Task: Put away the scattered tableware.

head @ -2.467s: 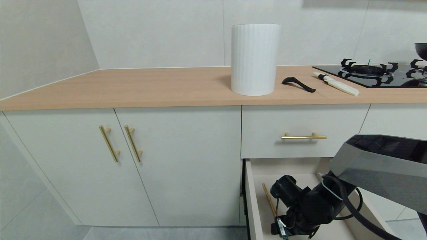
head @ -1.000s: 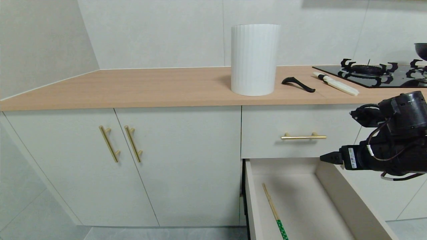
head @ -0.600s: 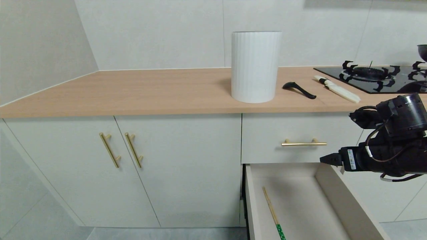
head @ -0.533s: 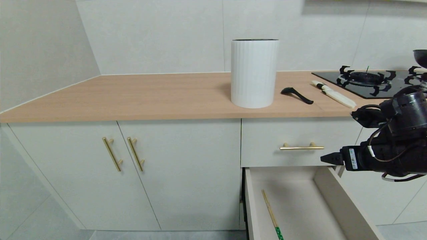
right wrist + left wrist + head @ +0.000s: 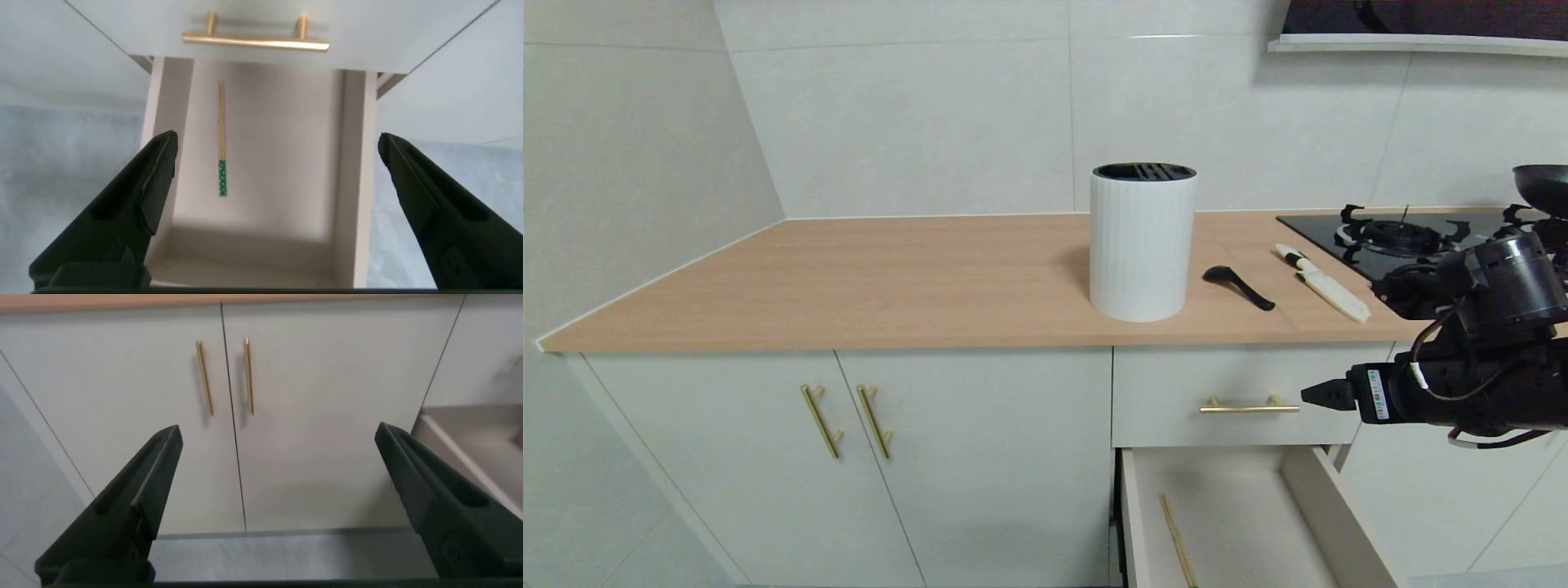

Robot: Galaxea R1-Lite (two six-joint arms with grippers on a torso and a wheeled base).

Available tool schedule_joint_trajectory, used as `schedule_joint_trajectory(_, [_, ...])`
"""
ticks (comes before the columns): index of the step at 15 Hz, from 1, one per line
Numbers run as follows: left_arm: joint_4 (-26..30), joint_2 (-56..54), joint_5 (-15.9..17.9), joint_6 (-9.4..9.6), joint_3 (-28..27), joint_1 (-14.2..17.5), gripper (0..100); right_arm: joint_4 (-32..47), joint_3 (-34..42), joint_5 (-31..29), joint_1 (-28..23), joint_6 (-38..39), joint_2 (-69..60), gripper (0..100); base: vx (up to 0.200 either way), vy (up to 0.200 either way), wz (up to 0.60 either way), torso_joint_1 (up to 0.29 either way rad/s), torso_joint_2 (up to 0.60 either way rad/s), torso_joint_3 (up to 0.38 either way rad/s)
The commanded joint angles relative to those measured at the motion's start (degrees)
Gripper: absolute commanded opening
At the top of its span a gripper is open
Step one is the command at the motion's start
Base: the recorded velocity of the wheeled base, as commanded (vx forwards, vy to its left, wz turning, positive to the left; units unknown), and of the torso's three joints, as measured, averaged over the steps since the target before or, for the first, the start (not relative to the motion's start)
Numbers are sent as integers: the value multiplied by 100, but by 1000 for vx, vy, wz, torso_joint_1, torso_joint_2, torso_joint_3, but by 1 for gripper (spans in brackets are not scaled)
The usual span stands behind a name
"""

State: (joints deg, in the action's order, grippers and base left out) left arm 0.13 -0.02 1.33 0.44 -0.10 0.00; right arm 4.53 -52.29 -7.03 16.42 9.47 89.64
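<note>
Chopsticks (image 5: 221, 139) now lie in the open drawer (image 5: 278, 208); my right claw (image 5: 276, 145) has lifted clear, open and empty. Spoon (image 5: 1241, 287) and knife (image 5: 1323, 283) remain on the worktop (image 5: 890, 278), probably next.

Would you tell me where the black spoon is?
Head view, right side: the black spoon lies on the counter between the white holder and the knife.

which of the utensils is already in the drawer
The green-tipped chopsticks, lying in the open lower drawer; the black spoon and the pale knife are on the countertop.
</note>
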Motion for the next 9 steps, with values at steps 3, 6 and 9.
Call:
schedule_joint_trajectory(3, [4,2,-1,0,1,0,100,-5,-45,0,-7,2,115,100,0,0,0,186,-440,-261])
schedule_joint_trajectory(6, [-5,2,-1,0,1,0,100,-981,-238,-17,-166,-376,678,100,0,0,0,56,-129,-82])
schedule_joint_trajectory(9, [-5,2,-1,0,1,0,100,-1491,-1267,132,-429,-429,1557,100,0,0,0,0,0,0])
